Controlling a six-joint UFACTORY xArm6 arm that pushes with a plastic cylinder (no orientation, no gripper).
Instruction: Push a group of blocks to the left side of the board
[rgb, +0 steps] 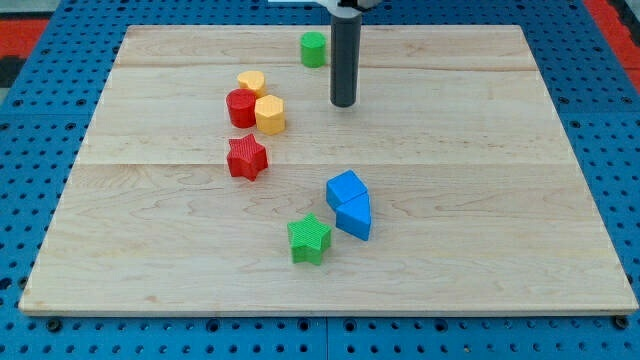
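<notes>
A dark rod descends from the view's top over a pale wooden board (480, 200), my tip (343, 104) resting free on bare wood and touching no block. The rod has no jaws, so there is nothing to part or clamp; it holds nothing.

Nearest the tip, toward the view's top and slightly left, stands a green cylinder (313, 48), close to the board's far edge. To the tip's left sits a tight cluster: a yellow heart-shaped block (251, 82), a red cylinder (241, 108) just below it, and a yellow hexagonal block (270, 114) pressed against the red cylinder's right side. Just below that cluster, a little apart, lies a red star (246, 158).

Well below the tip, near the board's middle, two blue blocks touch: a blue cube-like block (346, 189) above and a blue wedge-like block (354, 219) below. Beside them on the left, nearly touching the wedge, sits a green star (310, 238).

The board lies on a blue perforated table (30, 110). The cluster of red and yellow blocks stands left of centre, still clear of the board's left edge.
</notes>
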